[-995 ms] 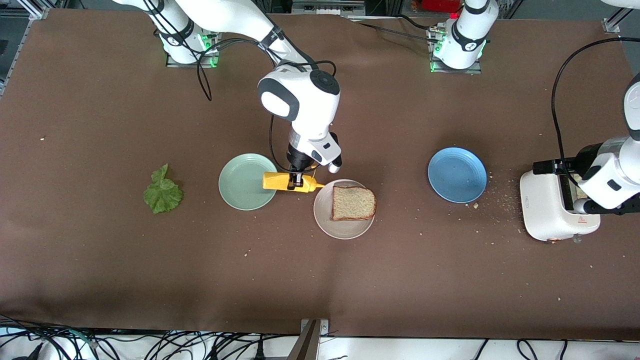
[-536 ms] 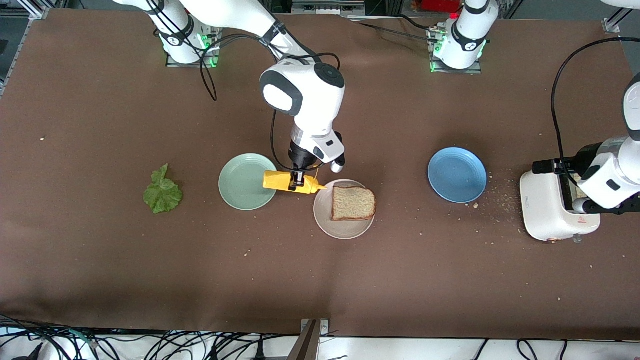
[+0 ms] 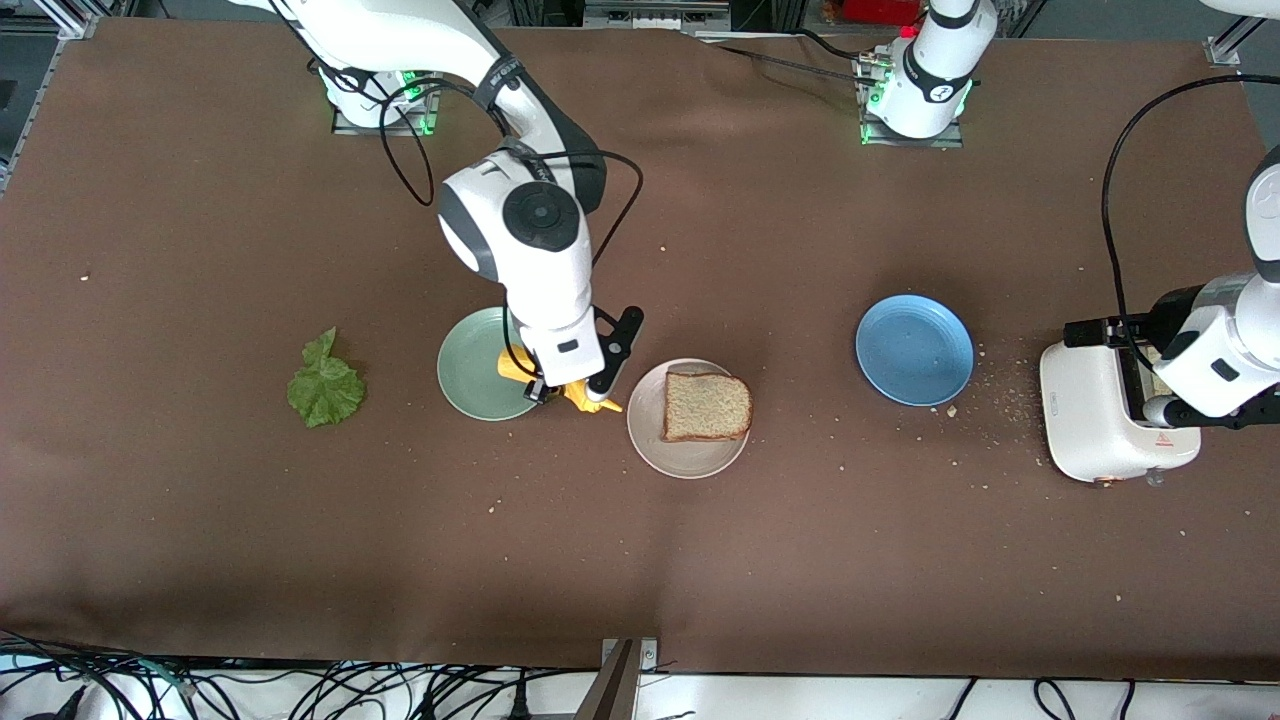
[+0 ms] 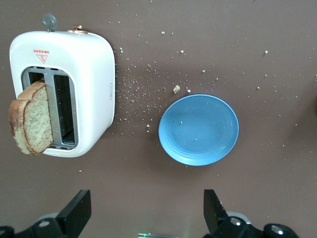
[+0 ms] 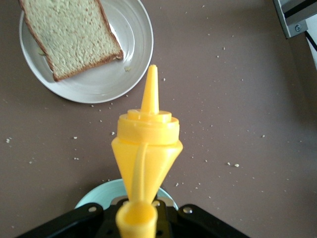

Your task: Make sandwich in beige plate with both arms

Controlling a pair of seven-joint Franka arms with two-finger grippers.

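Holding: the right hand is pinched on a yellow squeeze bottle, which lies almost flat in the grip, in the middle of the front view.
Place of the hand: it hangs over the rim of the mint-green plate and the strip of bare surface between that plate and the beige plate.
Task's thing: the beige plate sits in the centre of the front view and carries one bread slice; no lettuce and no second slice are on it yet.
Key relation: the long axis of the bottle runs from the mint-green plate toward the beige plate, and the nozzle points at the beige plate's rim but stops short of the bread.
Judgement: to put sauce on the slice, the nozzle probably needs to travel along its own axis until it is over the bread.
Nearer arm: the right arm is clearly the nearer one to the plate.
Left hand: spread wide and holding nothing, it waits over the surface near the blue plate and the white toaster, where another slice stands out of a slot.
Lettuce leaf: it lies on the surface toward the right arm's end.
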